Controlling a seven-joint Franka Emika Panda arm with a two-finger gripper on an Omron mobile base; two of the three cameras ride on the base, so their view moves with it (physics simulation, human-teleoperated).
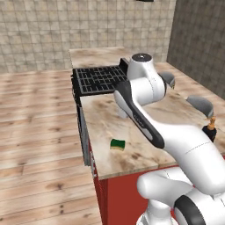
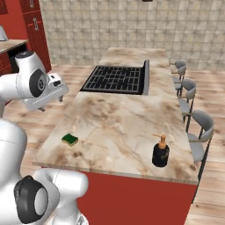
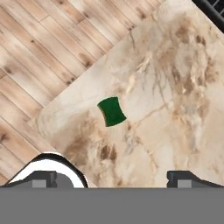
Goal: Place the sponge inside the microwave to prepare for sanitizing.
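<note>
The sponge [image 1: 117, 143] [image 2: 70, 139] [image 3: 112, 111] lies flat, green side up, near the front left corner of the marble counter [image 2: 123, 127]. My gripper [image 3: 116, 178] hangs well above it and looks straight down. Its two fingers [image 3: 43, 177] stand wide apart with nothing between them, so it is open. In the hand view the sponge sits a little above the middle of the gap between the fingers. The microwave is out of view.
A black cooktop [image 1: 99, 79] [image 2: 116, 79] fills the counter's far part. A dark soap dispenser [image 2: 161, 151] [image 1: 211, 127] stands near the front right edge. Grey stools [image 2: 200, 123] line the right side. Wooden floor [image 1: 39, 127] lies left of the counter.
</note>
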